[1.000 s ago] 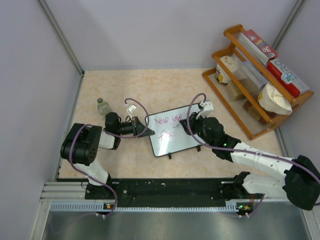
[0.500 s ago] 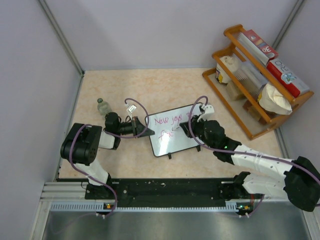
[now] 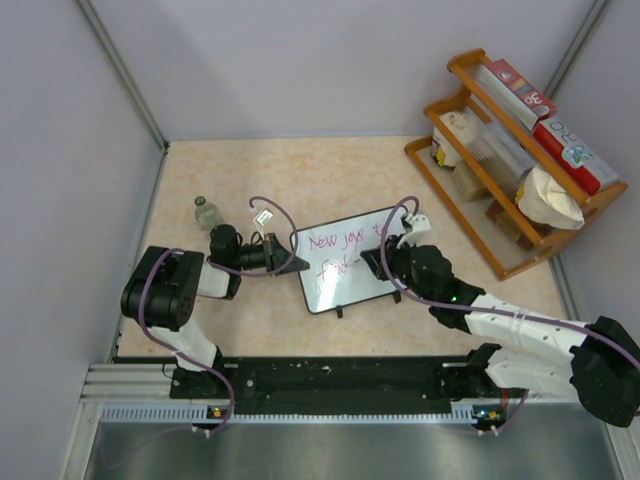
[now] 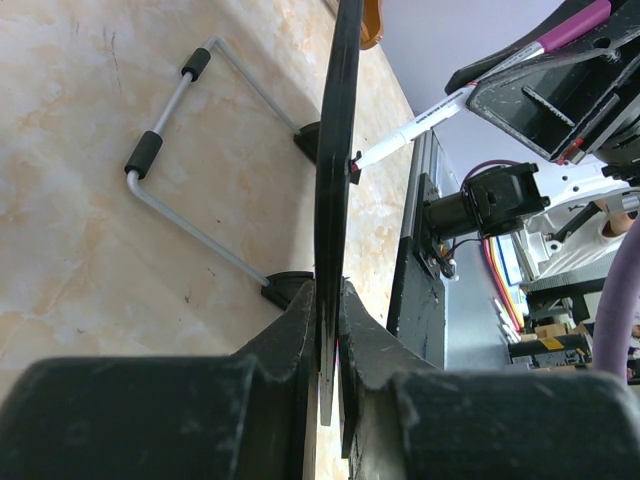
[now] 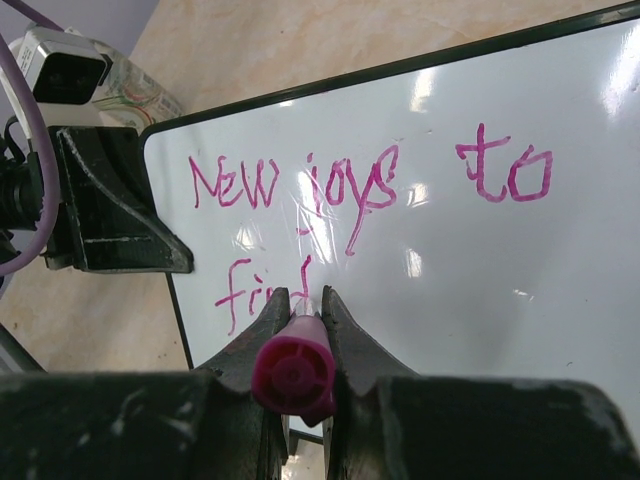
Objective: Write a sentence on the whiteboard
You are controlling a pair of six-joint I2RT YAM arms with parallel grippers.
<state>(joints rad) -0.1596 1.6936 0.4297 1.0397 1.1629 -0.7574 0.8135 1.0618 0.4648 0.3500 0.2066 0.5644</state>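
1. At the far left, a small clear bottle (image 3: pixel 205 212) stands on the beige marbled table (image 3: pixel 330 175), just behind the left arm's wrist and apart from the board.
2. The left gripper (image 4: pixel 330 290) reaches in from the left. Its fingers (image 4: pixel 298 318) are clamped on the whiteboard's left edge, one on each side of the thin black frame.
3. The whiteboard (image 5: pixel 460 300) stands near the middle of the table between the two grippers. It leans back on a bent wire stand (image 4: pixel 170 130) that has black sleeves and two small black feet. Its face is glossy white with bright glare spots, and a narrow black frame with rounded corners surrounds it.
4. The sentence (image 5: pixel 365 180) is written in thin pink-magenta marker on the upper left of the board. The top line reads "New joys to". Below it, a shorter line reads about "find", and its last letter runs in behind the fingertips.
5. The right gripper (image 5: pixel 303 303) comes in from the right, its fingers pressed together around a marker (image 4: pixel 420 123). The marker has a white barrel and a magenta end cap. In the left wrist view its tip appears to meet the board's face.
6. At the far right, well apart from the board, a slanted wooden rack (image 3: pixel 450 200) holds boxes and containers.
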